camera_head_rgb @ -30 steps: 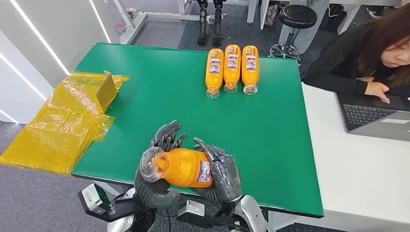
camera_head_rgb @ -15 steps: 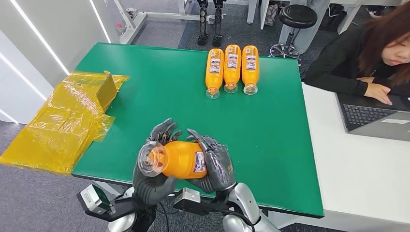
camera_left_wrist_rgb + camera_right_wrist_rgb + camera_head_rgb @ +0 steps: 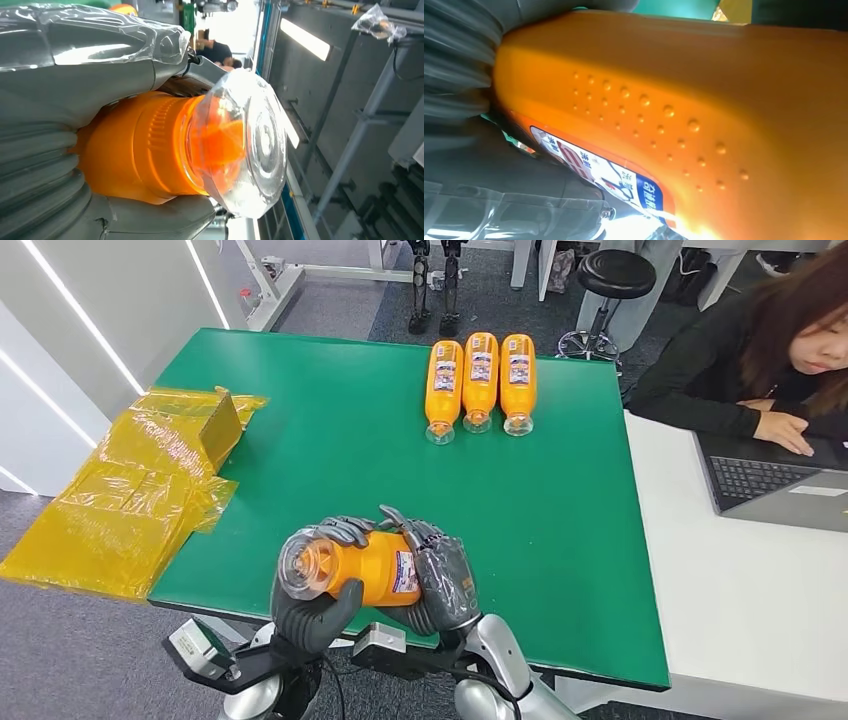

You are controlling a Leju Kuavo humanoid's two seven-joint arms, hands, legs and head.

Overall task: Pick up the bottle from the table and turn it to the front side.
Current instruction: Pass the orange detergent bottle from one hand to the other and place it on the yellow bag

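Lower centre of frame: left hand (image 3: 312, 612) and right hand (image 3: 443, 583) both clasp orange bottle (image 3: 370, 568) above desk (image 3: 330, 450). Smooth rigid plastic, likely slippery; grip the dimpled body, not the clear cap (image 3: 250, 145).

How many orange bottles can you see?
4. Three lie side by side at the green table's far edge: left, middle, right. The fourth bottle is held between the left hand and right hand.

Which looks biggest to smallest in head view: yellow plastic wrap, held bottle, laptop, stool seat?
1. yellow plastic wrap
2. held bottle and laptop: alike; the bottle is nearest the camera and the laptop is cut by the frame edge, so unranked
3. stool seat
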